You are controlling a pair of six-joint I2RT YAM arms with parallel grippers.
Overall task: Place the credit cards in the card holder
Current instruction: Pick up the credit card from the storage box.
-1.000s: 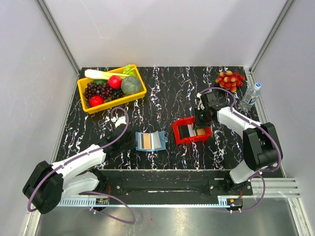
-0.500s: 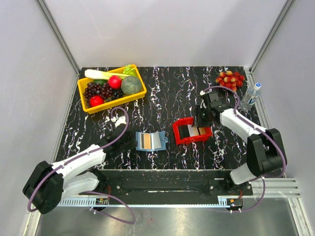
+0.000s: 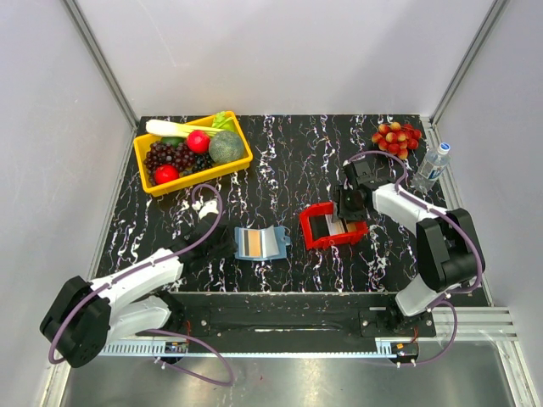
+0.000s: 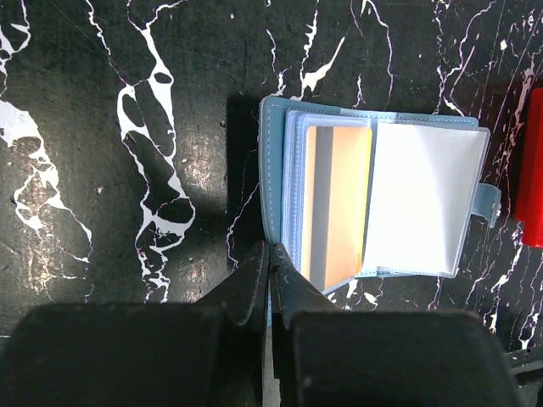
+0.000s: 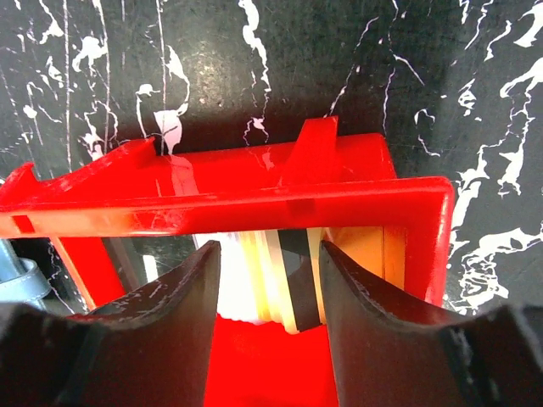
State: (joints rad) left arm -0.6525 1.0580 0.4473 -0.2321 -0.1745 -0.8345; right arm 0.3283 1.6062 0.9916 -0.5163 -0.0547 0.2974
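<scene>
The credit cards (image 5: 293, 288), white, cream, dark grey and orange, stand on edge in a red tray (image 5: 254, 203), which sits just right of the card holder (image 4: 424, 199). The holder lies open, mid-tabletop toward the near side. One orange card (image 4: 344, 199) already sits in a clear pocket.

The right tool (image 5: 267, 254) hangs over the tray, released, its jaws parted either side of the stack. The left tool (image 4: 270, 259) is clenched, tips at the holder's near left edge. Whether it pinches the cover I cannot tell.

The step in hand looks like picking the next card. That calls for closing on a single card, lifting it clear of the tray wall, then carrying it left to an open pocket. Farther out on the tabletop (image 3: 288, 153) are a yellow fruit basket (image 3: 239, 161), far left, and a water bottle (image 3: 433, 165), far right.
</scene>
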